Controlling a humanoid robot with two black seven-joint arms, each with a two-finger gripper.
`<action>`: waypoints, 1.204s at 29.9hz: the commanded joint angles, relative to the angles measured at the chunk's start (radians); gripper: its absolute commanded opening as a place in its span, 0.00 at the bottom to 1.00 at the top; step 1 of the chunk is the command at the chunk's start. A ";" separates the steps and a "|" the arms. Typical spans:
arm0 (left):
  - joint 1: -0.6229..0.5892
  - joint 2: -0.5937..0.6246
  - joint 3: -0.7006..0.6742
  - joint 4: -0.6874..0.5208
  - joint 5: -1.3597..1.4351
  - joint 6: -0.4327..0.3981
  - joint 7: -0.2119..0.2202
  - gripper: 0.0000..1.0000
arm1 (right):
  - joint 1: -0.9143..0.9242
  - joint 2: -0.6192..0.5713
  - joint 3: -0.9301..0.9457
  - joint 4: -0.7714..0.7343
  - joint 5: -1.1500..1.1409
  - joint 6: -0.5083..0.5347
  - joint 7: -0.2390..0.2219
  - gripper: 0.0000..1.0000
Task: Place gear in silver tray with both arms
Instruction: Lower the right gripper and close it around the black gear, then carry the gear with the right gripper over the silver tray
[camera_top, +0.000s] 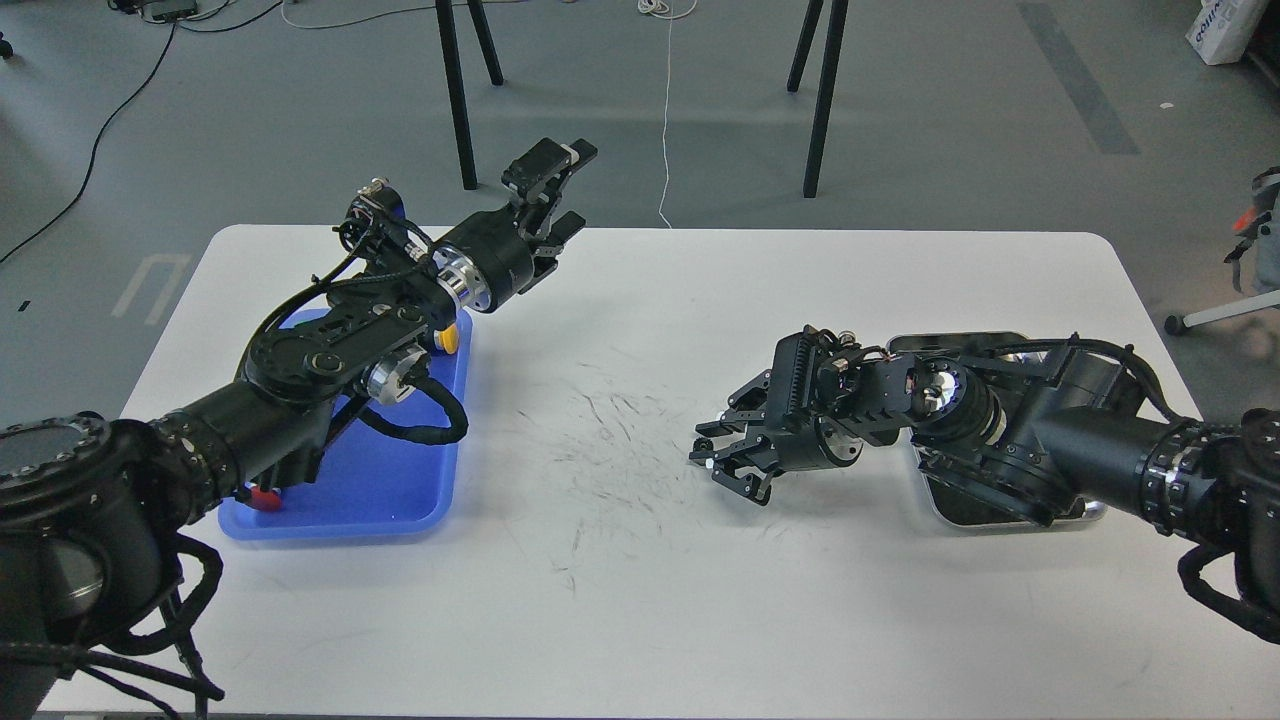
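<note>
White table (640, 600), scuffed with dark scratch marks near its middle. 2 black arms over it.

Left arm (300, 370) came in from the near left and reached up and to the far side, crossing above a blue tray (400, 480) that lay on the left part of the table. Left claw (555, 195) was raised over the far edge of the table, fingers parted wide, nothing between them.

A yellow piece (452, 338) showed at the far right corner of the blue tray, partly hidden by the arm. A small red piece (265, 497) showed at the near left of that tray, just under the arm.

Right arm (1000, 420) came in from the right, low over the table. Right claw (730, 460) pointed left toward the table's middle, close above the surface, fingers mostly closed and holding nothing.

Silver tray (1000, 342) sat on the right part of the table, mostly covered by the right arm; only its far rim and near edge showed. Its contents could not be made out.

Black stand legs (460, 90) stood on the grey floor (950, 120) beyond the table.
</note>
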 joint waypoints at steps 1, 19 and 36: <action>0.000 0.001 0.000 0.000 0.001 0.000 0.000 1.00 | 0.000 0.000 -0.005 0.000 -0.002 0.001 0.000 0.26; 0.002 0.004 0.000 0.000 -0.001 0.000 0.000 1.00 | 0.038 -0.012 -0.005 -0.002 -0.002 0.008 0.000 0.04; -0.001 0.006 0.000 0.000 0.001 -0.017 0.000 1.00 | 0.156 -0.161 -0.005 0.004 0.000 0.014 0.000 0.03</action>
